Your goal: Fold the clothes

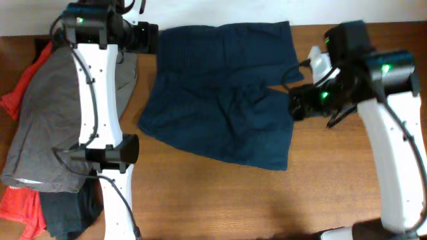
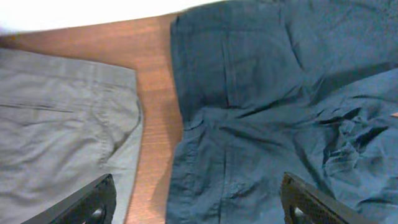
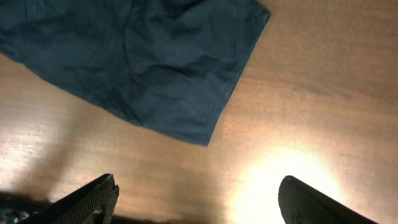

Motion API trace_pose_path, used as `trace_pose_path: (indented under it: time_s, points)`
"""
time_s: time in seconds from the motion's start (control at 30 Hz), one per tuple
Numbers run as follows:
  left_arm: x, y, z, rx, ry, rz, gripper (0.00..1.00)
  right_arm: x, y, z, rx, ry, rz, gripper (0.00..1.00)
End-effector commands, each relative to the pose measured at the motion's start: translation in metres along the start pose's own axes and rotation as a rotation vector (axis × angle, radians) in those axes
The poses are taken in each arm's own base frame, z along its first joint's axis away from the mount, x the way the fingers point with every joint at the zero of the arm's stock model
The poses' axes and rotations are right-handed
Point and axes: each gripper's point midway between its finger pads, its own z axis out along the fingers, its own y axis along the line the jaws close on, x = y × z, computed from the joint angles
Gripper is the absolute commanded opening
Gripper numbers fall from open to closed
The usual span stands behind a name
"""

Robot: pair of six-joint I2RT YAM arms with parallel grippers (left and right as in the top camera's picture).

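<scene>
The dark navy shorts [image 1: 223, 93] lie spread and wrinkled on the wooden table, waistband toward the left, two legs toward the right. My left gripper [image 1: 150, 37] is open and empty above the shorts' far left corner; its wrist view shows the navy fabric [image 2: 261, 106] between the wide-apart fingers [image 2: 196, 202]. My right gripper [image 1: 299, 103] is open and empty by the right edge of the shorts; its wrist view shows a leg hem corner [image 3: 155, 74] and bare table between its fingers [image 3: 196, 199].
A grey garment [image 1: 47, 113] lies at the left, also in the left wrist view [image 2: 62, 124], with a red-orange garment [image 1: 17, 200] beneath it and a dark one [image 1: 67, 210] at the front left. The table's far edge [image 1: 400, 25] meets a white wall.
</scene>
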Motion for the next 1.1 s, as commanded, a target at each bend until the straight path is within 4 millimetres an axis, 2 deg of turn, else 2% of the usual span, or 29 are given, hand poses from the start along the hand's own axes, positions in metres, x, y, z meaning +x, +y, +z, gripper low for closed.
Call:
trace_pose_path:
  time_s: [0.0, 0.13, 0.17, 0.2, 0.27, 0.33, 0.4, 0.47, 0.53, 0.57, 0.6, 0.63, 0.7, 0.87, 1.0, 1.07]
  points:
    - [0.003, 0.005, -0.024, -0.064, -0.007, 0.044, 0.84, 0.020, 0.002, -0.001, 0.077, 0.003, 0.077, 0.89]
    - [0.019, 0.004, -0.046, -0.070, 0.035, 0.044, 0.84, 0.042, 0.006, 0.017, 0.087, 0.078, 0.136, 0.90]
    - [0.023, 0.004, -0.051, -0.075, 0.044, 0.043, 0.84, 0.046, 0.005, 0.023, 0.092, 0.099, 0.146, 0.92]
    - [0.035, 0.010, -0.064, -0.111, 0.070, 0.043, 0.84, 0.053, 0.004, 0.033, 0.101, 0.131, 0.167, 0.97]
    - [0.047, 0.016, -0.077, -0.150, 0.088, 0.025, 0.84, 0.056, 0.005, 0.048, 0.094, 0.153, 0.179, 0.99]
    - [0.053, 0.016, -0.079, -0.153, 0.101, -0.038, 0.84, 0.054, 0.011, 0.065, 0.058, 0.151, 0.189, 0.99]
    - [0.066, 0.014, -0.065, -0.152, 0.166, -0.063, 0.84, 0.054, 0.023, 0.092, -0.016, 0.151, 0.193, 0.99]
    - [0.080, 0.015, -0.048, -0.159, 0.241, -0.057, 0.84, 0.058, 0.023, 0.107, -0.019, 0.161, 0.195, 1.00]
    - [0.102, 0.017, -0.026, -0.168, 0.342, -0.054, 0.84, 0.065, 0.021, 0.124, -0.014, 0.176, 0.206, 0.96]
    - [0.117, 0.019, -0.007, -0.170, 0.403, -0.052, 0.84, 0.071, 0.020, 0.137, -0.014, 0.185, 0.210, 0.95]
    - [0.124, 0.019, 0.002, -0.170, 0.428, -0.052, 0.83, 0.075, 0.020, 0.144, -0.013, 0.190, 0.211, 0.95]
    - [0.139, 0.022, 0.024, -0.174, 0.469, -0.052, 0.83, 0.081, 0.019, 0.158, -0.013, 0.194, 0.211, 0.95]
    - [0.153, 0.030, 0.049, -0.187, 0.490, -0.056, 0.83, 0.084, 0.018, 0.174, -0.016, 0.182, 0.210, 0.94]
    - [0.175, 0.039, 0.101, -0.162, 0.475, -0.004, 0.83, 0.085, 0.017, 0.198, -0.019, 0.161, 0.231, 0.86]
    - [0.184, 0.029, 0.140, -0.053, 0.414, 0.170, 0.85, 0.087, 0.016, 0.212, -0.011, 0.189, 0.237, 0.85]
    - [0.189, 0.028, 0.152, -0.045, 0.392, 0.185, 0.91, 0.089, 0.016, 0.219, -0.005, 0.212, 0.238, 0.85]
